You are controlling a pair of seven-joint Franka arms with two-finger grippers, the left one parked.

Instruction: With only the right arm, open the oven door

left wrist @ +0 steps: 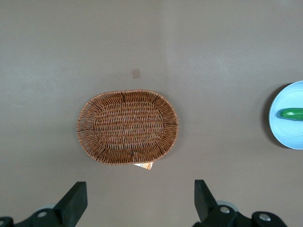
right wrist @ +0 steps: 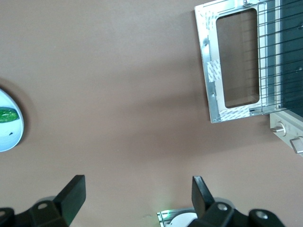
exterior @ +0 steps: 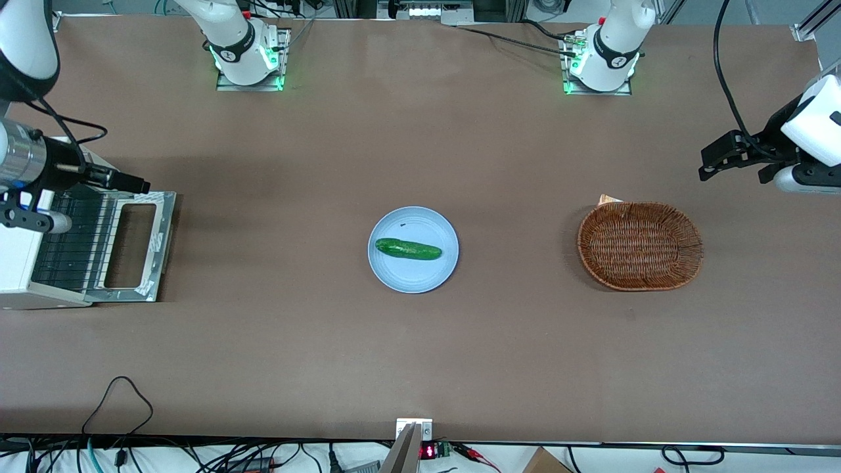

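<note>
The oven door hangs fully open, lying flat and level in front of the small white toaster oven. Its metal frame and glass window face up, and the wire rack inside shows. The bar handle is not in sight. My right arm's gripper hovers above the door's edge farther from the front camera, apart from it, open and empty. In the right wrist view the open gripper looks down on bare table, with the flat door off to one side.
A light blue plate with a green cucumber sits mid-table. A brown wicker basket lies toward the parked arm's end, and also shows in the left wrist view. Cables run along the table's front edge.
</note>
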